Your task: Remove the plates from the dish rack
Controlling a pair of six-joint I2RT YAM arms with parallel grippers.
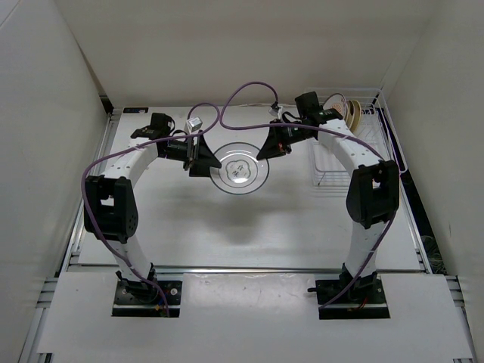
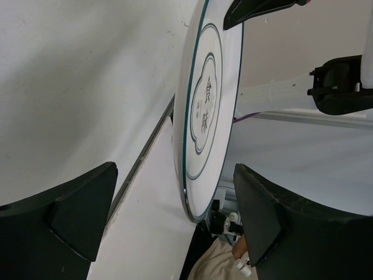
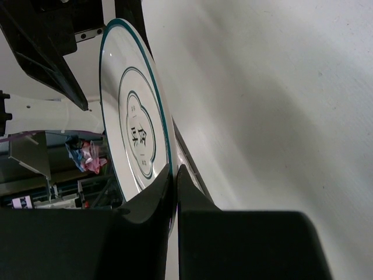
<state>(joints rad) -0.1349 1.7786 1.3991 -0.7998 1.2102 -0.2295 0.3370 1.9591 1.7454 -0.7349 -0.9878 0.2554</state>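
I have the right tool point(image 1: 262, 156) clamped on the white round dark-ringed plate point(image 1: 240, 168), mid-frame over the surface point(image 1: 189, 227), left tool point(image 1: 206, 156) spread beside it; that thin rim pinch could slip at handover.

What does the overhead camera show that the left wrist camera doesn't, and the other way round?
Only the overhead view shows the dish rack, with more plates at its far end. Only the left wrist view shows the characters printed on the ringed plate up close. Both show that plate pinched at its rim by the right gripper, the left gripper open beside it.
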